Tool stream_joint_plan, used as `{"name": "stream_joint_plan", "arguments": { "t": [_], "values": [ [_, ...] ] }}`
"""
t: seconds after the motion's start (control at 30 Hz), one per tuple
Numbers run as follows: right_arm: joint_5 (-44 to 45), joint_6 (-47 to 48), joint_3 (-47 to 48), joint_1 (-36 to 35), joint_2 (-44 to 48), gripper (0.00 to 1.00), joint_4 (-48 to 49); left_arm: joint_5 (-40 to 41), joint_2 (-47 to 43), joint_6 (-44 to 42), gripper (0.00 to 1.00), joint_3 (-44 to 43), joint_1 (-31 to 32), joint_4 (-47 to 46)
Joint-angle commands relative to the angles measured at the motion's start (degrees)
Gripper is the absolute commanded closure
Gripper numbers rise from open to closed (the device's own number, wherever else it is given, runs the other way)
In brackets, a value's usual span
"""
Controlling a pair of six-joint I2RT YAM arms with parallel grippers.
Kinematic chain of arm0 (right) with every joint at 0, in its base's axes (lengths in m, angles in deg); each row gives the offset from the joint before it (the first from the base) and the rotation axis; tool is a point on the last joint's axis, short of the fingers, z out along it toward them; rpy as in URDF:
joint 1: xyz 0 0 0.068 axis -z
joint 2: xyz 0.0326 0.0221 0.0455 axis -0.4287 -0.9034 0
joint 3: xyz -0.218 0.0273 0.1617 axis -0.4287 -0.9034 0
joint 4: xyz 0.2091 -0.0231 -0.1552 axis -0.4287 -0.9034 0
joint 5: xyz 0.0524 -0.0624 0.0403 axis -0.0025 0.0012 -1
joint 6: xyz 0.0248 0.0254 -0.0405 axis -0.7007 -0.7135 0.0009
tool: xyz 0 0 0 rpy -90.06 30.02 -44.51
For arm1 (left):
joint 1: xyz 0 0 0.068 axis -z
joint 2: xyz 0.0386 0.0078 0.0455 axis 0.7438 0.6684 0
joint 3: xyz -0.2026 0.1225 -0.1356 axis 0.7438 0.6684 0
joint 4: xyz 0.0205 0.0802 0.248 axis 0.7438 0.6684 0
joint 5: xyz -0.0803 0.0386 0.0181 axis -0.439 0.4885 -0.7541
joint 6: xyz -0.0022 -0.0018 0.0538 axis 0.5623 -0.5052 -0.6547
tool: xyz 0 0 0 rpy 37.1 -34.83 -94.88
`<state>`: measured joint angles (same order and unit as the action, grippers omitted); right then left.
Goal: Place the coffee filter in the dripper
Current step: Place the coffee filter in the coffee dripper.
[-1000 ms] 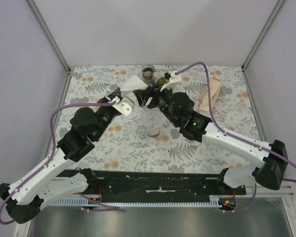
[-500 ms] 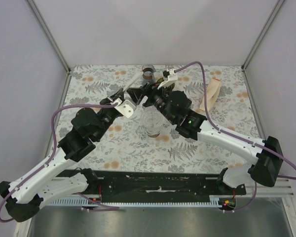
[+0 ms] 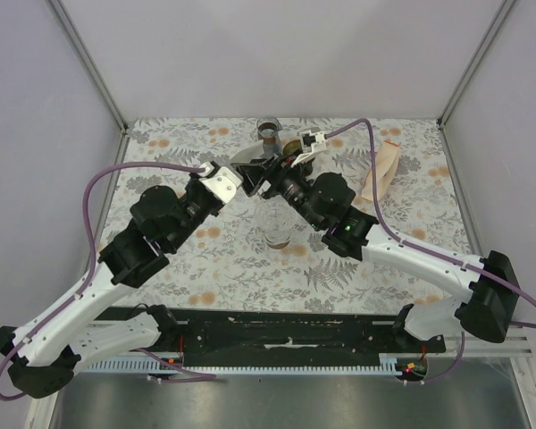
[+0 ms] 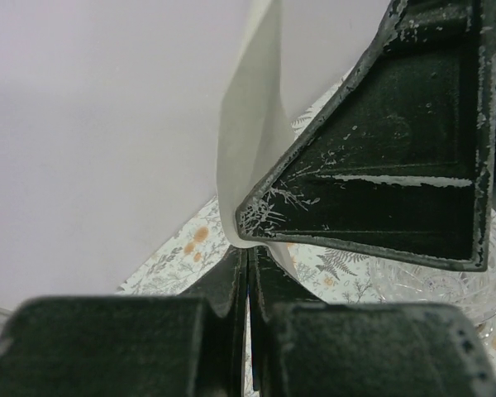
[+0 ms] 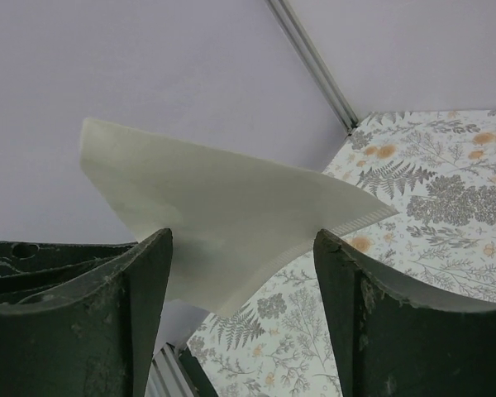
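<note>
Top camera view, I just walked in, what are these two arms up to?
The left arm's jaws are pinched shut on the white coffee filter, holding it in the air over the back of the table. The right arm's jaws stand open close to the filter, not closed on it. The dripper sits near the middle of the table, with no filter in it yet.

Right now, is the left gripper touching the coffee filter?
Touching. The left wrist view shows the left gripper shut on the coffee filter, with the paper rising from between its closed fingers.
</note>
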<state>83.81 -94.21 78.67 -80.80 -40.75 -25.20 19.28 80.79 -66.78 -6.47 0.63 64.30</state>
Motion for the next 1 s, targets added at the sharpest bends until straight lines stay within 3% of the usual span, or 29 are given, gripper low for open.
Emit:
{"name": "stream_joint_plan", "arguments": {
  "t": [0.0,0.33,0.47,0.7,0.97],
  "values": [
    [0.20,1.12,3.43,-0.39,0.56,0.23,-0.46,-1.12,0.82,4.47,0.98,-2.65,0.27,1.35],
    [-9.83,4.46,0.80,-0.48,0.91,0.22,3.85,-1.82,1.61,7.80,0.98,-4.05,0.18,1.88],
    [-5.63,4.91,-1.49,-0.48,1.97,0.39,1.31,-2.35,1.70,9.91,0.98,-5.28,0.27,3.28],
    [3.17,3.33,0.62,-0.39,1.09,0.53,-5.91,-3.76,1.09,6.85,0.98,-4.67,0.27,3.28],
    [7.31,3.15,-1.22,-0.39,2.58,0.54,-7.24,0.90,0.83,3.59,0.98,-3.70,0.27,0.03]
  ]
}}
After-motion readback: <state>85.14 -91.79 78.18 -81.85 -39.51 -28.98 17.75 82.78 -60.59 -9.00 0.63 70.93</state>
